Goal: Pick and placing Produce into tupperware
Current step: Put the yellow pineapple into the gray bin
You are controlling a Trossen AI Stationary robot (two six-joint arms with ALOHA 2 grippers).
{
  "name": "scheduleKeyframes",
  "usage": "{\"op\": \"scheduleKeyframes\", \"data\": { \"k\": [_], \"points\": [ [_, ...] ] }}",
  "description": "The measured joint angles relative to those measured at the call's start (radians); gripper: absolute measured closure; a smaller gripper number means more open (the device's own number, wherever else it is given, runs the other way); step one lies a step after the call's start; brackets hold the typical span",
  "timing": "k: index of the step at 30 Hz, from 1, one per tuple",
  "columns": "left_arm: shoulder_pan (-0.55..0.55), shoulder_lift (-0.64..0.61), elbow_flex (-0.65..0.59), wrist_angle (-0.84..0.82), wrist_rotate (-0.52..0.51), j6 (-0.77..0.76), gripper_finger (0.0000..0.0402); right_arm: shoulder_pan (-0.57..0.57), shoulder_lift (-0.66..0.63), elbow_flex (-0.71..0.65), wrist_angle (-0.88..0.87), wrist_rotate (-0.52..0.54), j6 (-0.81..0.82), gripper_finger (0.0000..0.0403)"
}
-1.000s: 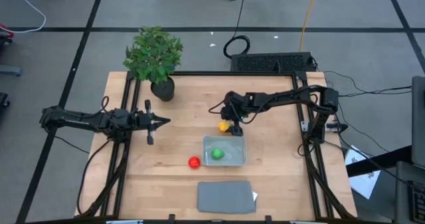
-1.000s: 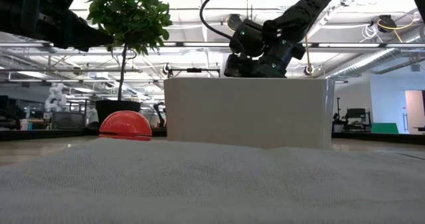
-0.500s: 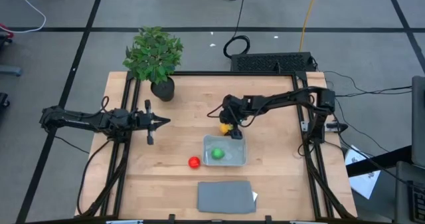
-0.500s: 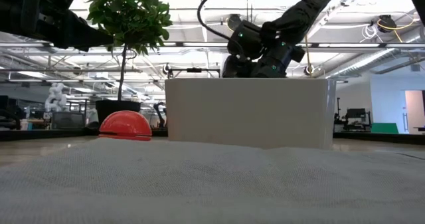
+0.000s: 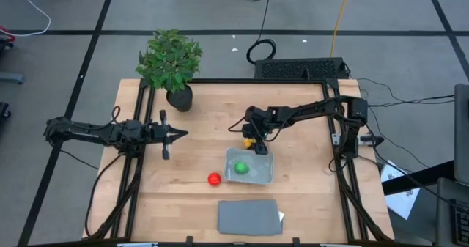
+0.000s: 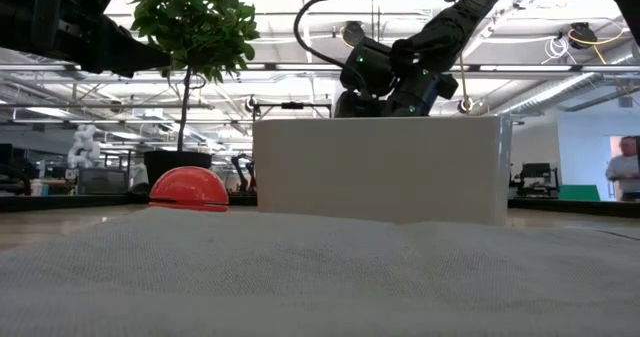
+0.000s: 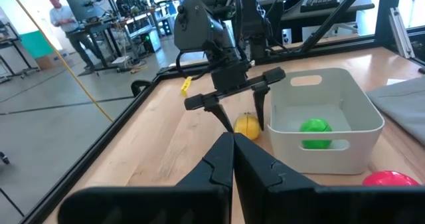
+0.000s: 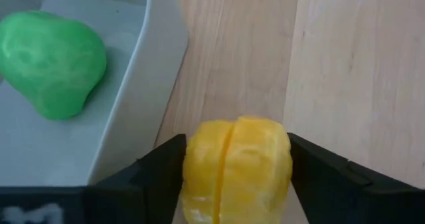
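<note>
The yellow produce [image 5: 250, 140] rests on the table just beyond the far wall of the tupperware [image 5: 268, 175]. My right gripper [image 7: 244, 121] comes down over it, a finger on each side. A green ball [image 5: 239, 168] lies inside the tupperware. A red ball [image 5: 213, 179] sits on the wood left of the tub. My left gripper [image 5: 183, 134] hovers shut at the table's left side, holding nothing. My right gripper has the yellow produce [image 8: 236, 164] between its two fingers [image 8: 163, 161], one on each of the fruit's opposite sides. The fingers slant down from the far right. The fruit sits on the table close to the tupperware's wall [image 8: 156, 58].
A flat grey cloth [image 5: 249, 216] lies at the near edge. A potted plant [image 5: 170, 60] stands at the far left corner. Bare wood lies between the two arms. A person shows in the room at the far right of the low view.
The tupperware has slid a little toward the table's right edge while my right gripper stayed over the yellow produce at its far wall.
</note>
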Motion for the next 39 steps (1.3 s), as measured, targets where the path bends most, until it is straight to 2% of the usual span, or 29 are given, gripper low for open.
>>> {"op": "scheduleKeyframes", "data": {
  "k": [5, 8, 22, 33, 39],
  "points": [
    [0.000, 0.000, 0.000, -0.001, 0.000, -0.002, 0.0387, -0.001, -0.004, 0.000, -0.002, 0.000, -0.002, 0.0215],
    [0.000, 0.000, 0.000, -0.001, 0.000, -0.003, 0.0387, -0.002, -0.007, 0.009, -0.018, 0.000, -0.006, 0.0229],
    [0.000, 0.000, 0.000, -0.001, 0.000, -0.007, 0.0387, -0.025, -0.076, 0.133, -0.170, 0.004, -0.025, 0.0226],
    [0.000, 0.000, 0.000, 0.000, 0.000, -0.007, 0.0387, -0.024, -0.084, 0.324, -0.385, 0.011, -0.058, 0.0226],
    [0.000, 0.000, 0.000, 0.000, 0.000, -0.006, 0.0387, -0.024, -0.122, 0.368, -0.407, 0.006, -0.041, 0.0226]
  ]
}}
